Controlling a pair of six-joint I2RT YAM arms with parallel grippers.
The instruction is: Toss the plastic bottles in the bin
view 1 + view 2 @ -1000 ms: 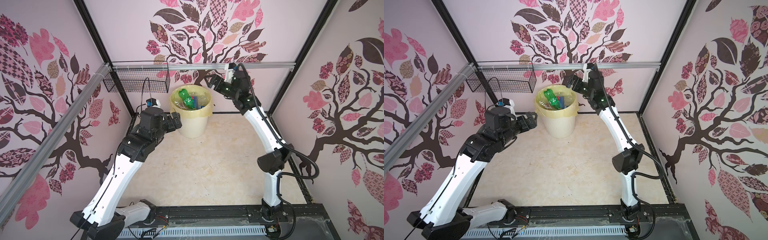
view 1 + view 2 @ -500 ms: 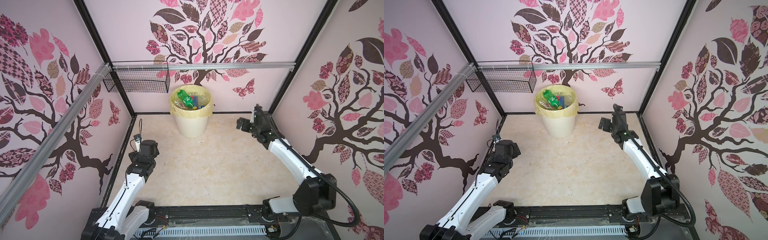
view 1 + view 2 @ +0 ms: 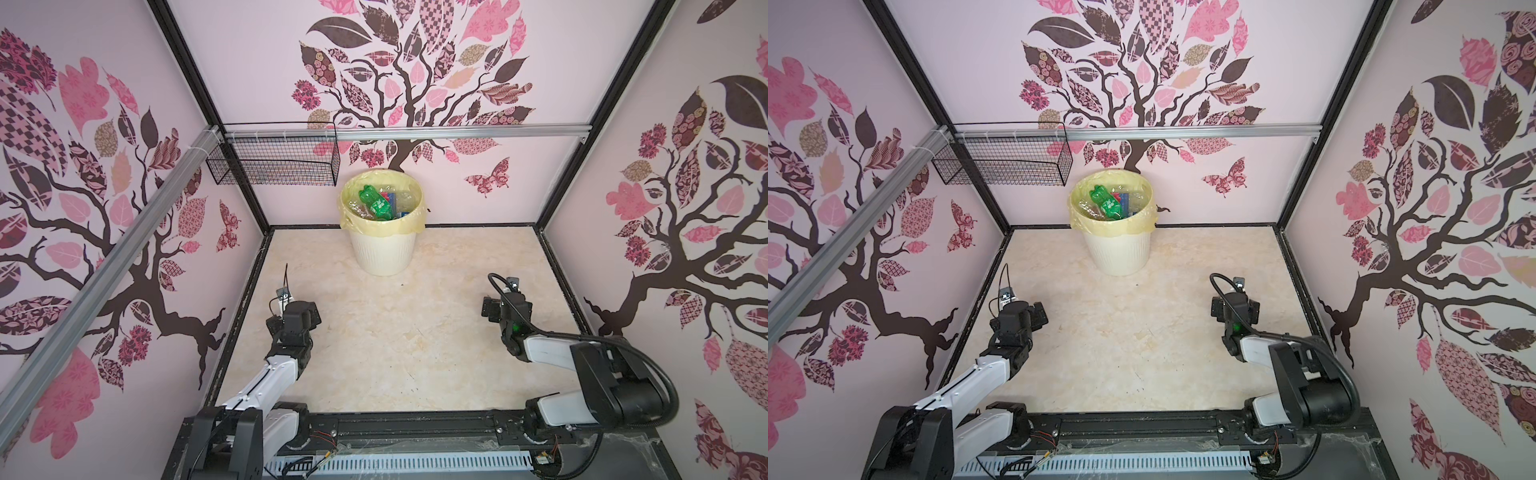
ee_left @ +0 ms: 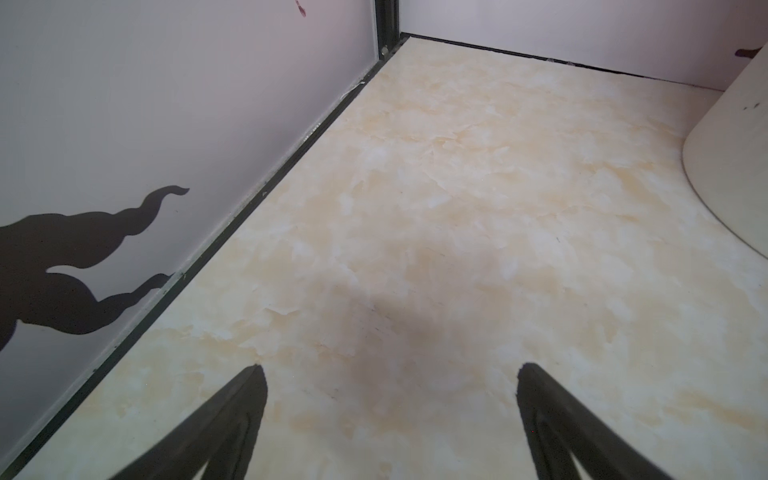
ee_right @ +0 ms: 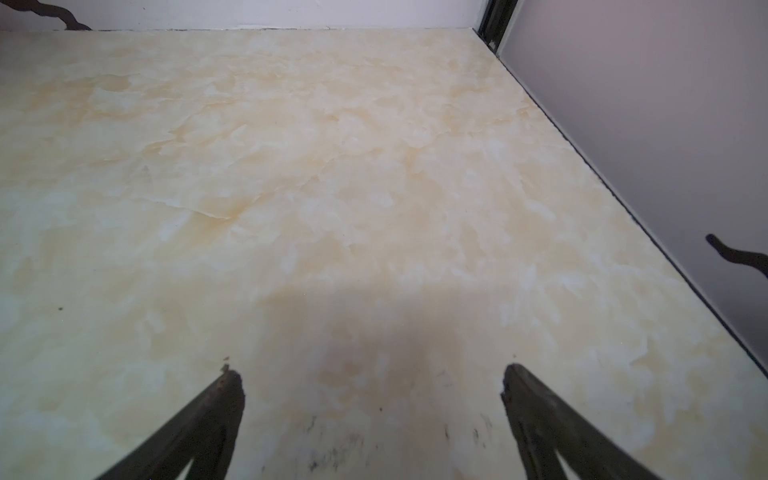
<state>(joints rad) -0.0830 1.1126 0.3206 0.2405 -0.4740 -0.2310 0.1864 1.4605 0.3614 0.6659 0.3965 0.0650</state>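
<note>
Now the left fingers (image 4: 237, 411) and right fingers (image 5: 532, 407) hang spread and empty over the table (image 3: 399, 332). The bottles (image 3: 376, 203) lie heaped in the bin (image 3: 382, 253), well beyond them. A careless sweep could tip it, spilling them.

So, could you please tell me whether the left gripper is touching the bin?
Apart. In a top view, bare floor lies between the left gripper and the bin; its jaws stand open over the floor.
</note>
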